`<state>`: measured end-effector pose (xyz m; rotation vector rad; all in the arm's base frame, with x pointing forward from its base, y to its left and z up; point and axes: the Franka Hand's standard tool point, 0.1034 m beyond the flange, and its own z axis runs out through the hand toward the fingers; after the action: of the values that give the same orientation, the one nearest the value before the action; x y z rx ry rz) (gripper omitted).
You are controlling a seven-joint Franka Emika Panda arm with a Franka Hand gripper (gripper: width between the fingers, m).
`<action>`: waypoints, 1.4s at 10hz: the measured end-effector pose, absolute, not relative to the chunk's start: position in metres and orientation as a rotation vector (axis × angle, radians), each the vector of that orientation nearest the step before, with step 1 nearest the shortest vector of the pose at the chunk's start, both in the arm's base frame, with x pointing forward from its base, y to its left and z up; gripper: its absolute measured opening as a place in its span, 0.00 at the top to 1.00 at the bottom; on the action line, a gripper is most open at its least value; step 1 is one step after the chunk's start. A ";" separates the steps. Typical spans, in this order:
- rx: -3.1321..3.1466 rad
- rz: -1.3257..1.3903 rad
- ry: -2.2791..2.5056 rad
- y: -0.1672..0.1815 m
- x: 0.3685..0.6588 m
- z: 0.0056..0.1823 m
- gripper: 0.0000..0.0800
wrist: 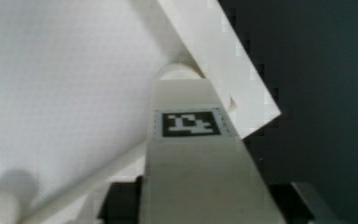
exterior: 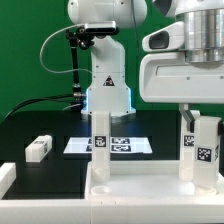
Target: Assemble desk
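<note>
The desk's white panel [exterior: 135, 190] lies flat at the near edge of the exterior view. A tagged leg [exterior: 100, 145] stands on it at the exterior view's left, and another [exterior: 186, 140] stands at the right. My gripper [exterior: 200, 114] hangs over the right end, shut on a third upright leg [exterior: 207, 145]. In the wrist view the gripper [wrist: 211, 200] grips this leg [wrist: 197, 165] between dark fingers [wrist: 133, 195]. The leg's far end meets the corner of the panel [wrist: 69, 80]. A fourth leg [exterior: 38, 148] lies loose on the black table.
The marker board [exterior: 128, 146] lies flat on the table behind the panel. The robot's base [exterior: 108, 85] stands behind it with black cables running to the exterior view's left. A green wall closes the back.
</note>
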<state>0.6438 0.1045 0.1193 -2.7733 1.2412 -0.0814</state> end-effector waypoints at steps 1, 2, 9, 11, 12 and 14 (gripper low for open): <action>-2.661 -0.063 1.448 0.106 0.643 0.119 0.63; -2.547 -0.044 1.631 0.107 0.642 0.119 0.63; -2.538 -0.032 1.632 0.113 0.640 0.118 0.39; -2.847 -0.066 1.018 0.121 0.639 0.115 0.20; -2.874 -0.069 0.951 0.126 0.636 0.116 0.20; -2.951 -0.083 0.699 0.124 0.637 0.115 0.19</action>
<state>0.6366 0.1239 0.1149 -2.9513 0.6988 -0.0831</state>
